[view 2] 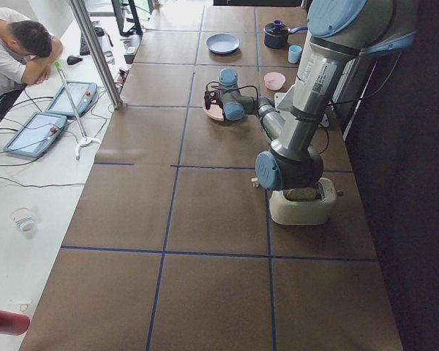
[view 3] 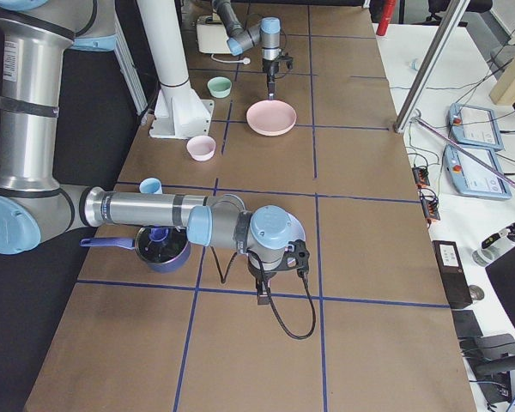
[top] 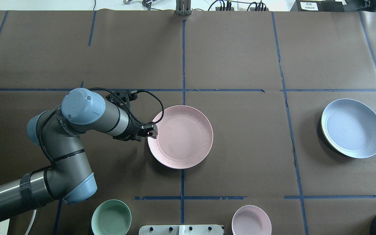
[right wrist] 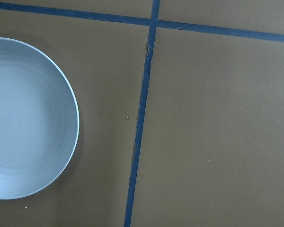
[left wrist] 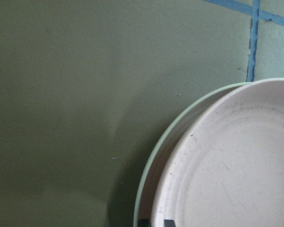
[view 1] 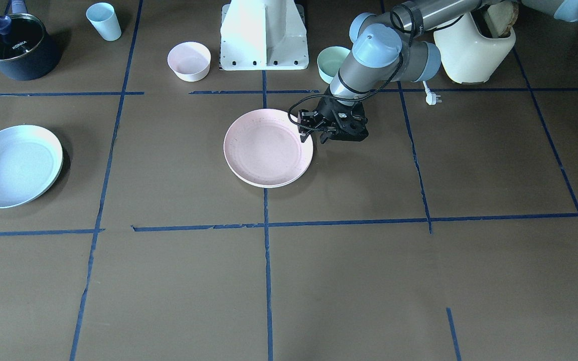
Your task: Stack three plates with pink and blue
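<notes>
Currently, left gripper: low over the table, at the near-left rim of the pale pink round matte plate.
Left fingertips: two dark tips show at the bottom edge of the wrist view, one on each side of the pink plate's rim. Whether they press the rim or stand just clear of it cannot be told.
Pink plate: directly ahead of the left gripper, resting on top of another round plate. Only a pale crescent of the lower plate's rim shows, on the gripper's side.
Right gripper: hangs pointing down over the brown paper-covered table. Only the side view shows it, so spread or pressed together cannot be told.
Light blue round plate: on the table below the right gripper and off to one side, filling the left of its wrist view. It is well apart from the left gripper and the pink plate.
Small mint-green bowl: behind the left gripper, toward the robot's base.
</notes>
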`<state>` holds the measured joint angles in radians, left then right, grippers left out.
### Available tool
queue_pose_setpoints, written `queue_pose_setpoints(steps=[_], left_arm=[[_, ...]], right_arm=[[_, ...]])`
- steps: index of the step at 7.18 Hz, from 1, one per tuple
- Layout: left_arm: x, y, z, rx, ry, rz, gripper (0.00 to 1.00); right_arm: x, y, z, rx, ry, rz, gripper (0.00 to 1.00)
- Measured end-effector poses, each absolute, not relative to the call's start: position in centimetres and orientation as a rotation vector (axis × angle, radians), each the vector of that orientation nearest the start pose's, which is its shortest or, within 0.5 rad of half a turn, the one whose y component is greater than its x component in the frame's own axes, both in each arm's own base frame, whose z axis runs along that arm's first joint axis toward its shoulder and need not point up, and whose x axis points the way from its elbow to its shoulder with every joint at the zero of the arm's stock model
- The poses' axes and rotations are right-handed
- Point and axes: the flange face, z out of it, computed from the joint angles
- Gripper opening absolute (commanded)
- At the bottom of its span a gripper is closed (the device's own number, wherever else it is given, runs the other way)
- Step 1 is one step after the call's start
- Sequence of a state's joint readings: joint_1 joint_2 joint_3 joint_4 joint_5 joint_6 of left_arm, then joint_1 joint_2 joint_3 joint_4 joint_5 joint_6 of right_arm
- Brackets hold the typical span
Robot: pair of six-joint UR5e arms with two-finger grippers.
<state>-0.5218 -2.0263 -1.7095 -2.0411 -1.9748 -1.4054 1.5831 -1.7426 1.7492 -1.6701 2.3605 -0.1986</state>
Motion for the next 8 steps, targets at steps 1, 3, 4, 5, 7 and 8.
queue_pose_setpoints(steps=[1, 3, 4, 5, 7, 8], left_arm=[[48.3, -40.6, 28.8, 0.019, 1.109, -0.068, 1.0], [40.1, -43.3, 31.8, 0.064, 1.048, 0.04, 1.0], [35.1, -44.2, 34.3, 0.093, 0.984, 0.109, 1.0], [29.0, -44.7, 37.1, 0.116, 0.905, 0.187, 1.0], [15.5, -44.7, 44.1, 0.151, 0.766, 0.316, 1.0], [8.8, -44.0, 47.6, 0.145, 0.73, 0.334, 1.0]], right_arm=[[6.8, -41.2, 65.6, 0.003, -0.794, -0.146, 1.0], [6.8, -41.6, 65.2, 0.046, -0.792, -0.161, 1.0], [6.7, -41.7, 65.1, 0.057, -0.793, -0.164, 1.0], [6.7, -41.7, 65.0, 0.062, -0.793, -0.165, 1.0], [6.7, -41.7, 65.0, 0.066, -0.793, -0.166, 1.0], [6.7, -41.8, 64.9, 0.067, -0.793, -0.166, 1.0]])
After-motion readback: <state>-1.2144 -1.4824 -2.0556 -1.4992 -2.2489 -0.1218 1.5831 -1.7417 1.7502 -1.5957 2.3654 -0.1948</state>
